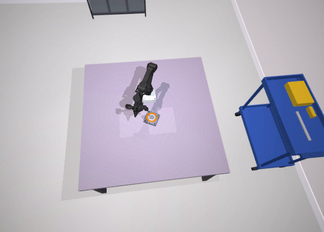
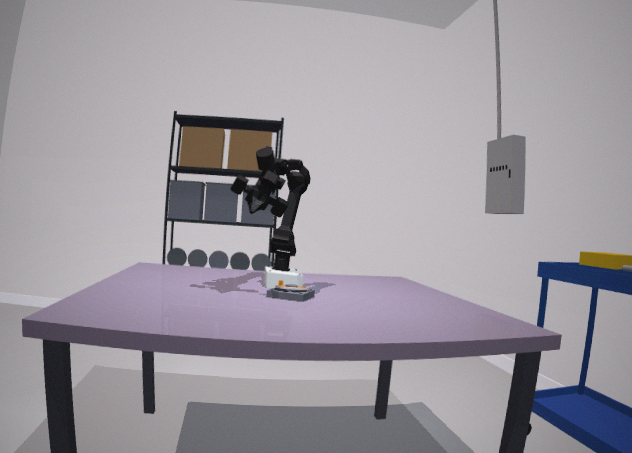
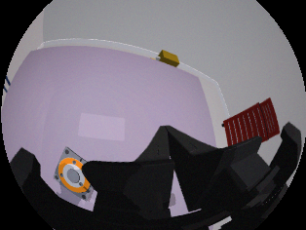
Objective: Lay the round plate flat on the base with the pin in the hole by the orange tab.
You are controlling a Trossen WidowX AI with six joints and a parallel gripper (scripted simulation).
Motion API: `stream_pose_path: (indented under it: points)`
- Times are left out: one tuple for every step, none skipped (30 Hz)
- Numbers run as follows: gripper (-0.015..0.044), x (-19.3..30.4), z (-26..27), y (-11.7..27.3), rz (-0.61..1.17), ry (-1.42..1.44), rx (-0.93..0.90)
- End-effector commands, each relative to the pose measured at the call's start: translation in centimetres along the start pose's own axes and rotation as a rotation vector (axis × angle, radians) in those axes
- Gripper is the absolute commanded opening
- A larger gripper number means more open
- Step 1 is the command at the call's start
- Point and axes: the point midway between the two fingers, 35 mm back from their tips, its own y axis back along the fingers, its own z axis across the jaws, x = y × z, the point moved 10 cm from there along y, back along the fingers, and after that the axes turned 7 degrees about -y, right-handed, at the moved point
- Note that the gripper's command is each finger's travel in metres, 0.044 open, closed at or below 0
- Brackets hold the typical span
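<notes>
The room has pale grey walls and a grey floor, with a white skirting strip along the wall foot. A dark shelving rack (image 2: pixel 223 190) stands against the far wall, holding brown boxes on an upper shelf, grey boxes below and a row of dark discs near the floor. A grey wall box (image 2: pixel 505 174) hangs to the right on a thin conduit. A blue cart (image 1: pixel 285 120) stands well apart from the desk, carrying a large yellow block (image 1: pixel 299 93), a smaller yellow block and a pale bar.

The desk (image 1: pixel 109 156) has a lilac top on dark legs, with a lighter rectangular patch (image 1: pixel 167 122) near its middle and the arm's shadows lying across it.

The black arm (image 2: pixel 290 203) rises from a white mount (image 1: pixel 150 97) on the desk and folds over forward. Its hand (image 1: pixel 135 113) hangs high above the desk, fingers brought together with nothing between them, pointing out across the desk past the fixture.

The grey square base (image 1: pixel 152 119) sits on the lighter patch, just in front of the mount. On it lies the round plate (image 1: pixel 152 117), orange-ringed with a grey centre, apart from the hand. The pin and the hole are too small to make out.
</notes>
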Motion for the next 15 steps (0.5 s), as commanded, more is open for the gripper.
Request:
stream_pose_path:
  points:
    - [0.0, 3.0, 4.0, -2.3, 0.222, -0.095, -0.155]
    - [0.0, 3.2, 4.3, -2.4, 0.239, -0.1, -0.164]
    - [0.0, 3.8, 5.2, -2.7, 0.289, -0.117, -0.189]
    - [0.0, 4.9, 6.7, -3.1, 0.378, -0.141, -0.228]
    - [0.0, 5.8, 7.7, -3.4, 0.449, -0.157, -0.254]
    - [0.0, 6.6, 8.7, -3.5, 0.513, -0.168, -0.274]
    - [0.0, 7.5, 9.6, -3.6, 0.582, -0.179, -0.291]
    - [0.0, 8.4, 10.5, -3.6, 0.654, -0.188, -0.305]
    - [0.0, 9.3, 11.4, -3.5, 0.73, -0.195, -0.316]
    - [0.0, 9.5, 11.6, -3.5, 0.746, -0.196, -0.317]
    - [0.0, 10.0, 12.1, -3.3, 0.785, -0.198, -0.32]
    - [0.0, 10.2, 12.3, -3.3, 0.801, -0.199, -0.321]
    - [0.0, 10.2, 12.3, -3.3, 0.801, -0.199, -0.321]
    - [0.0, 10.2, 12.3, -3.3, 0.801, -0.199, -0.321]
    - [0.0, 10.2, 12.3, -3.3, 0.801, -0.199, -0.321]
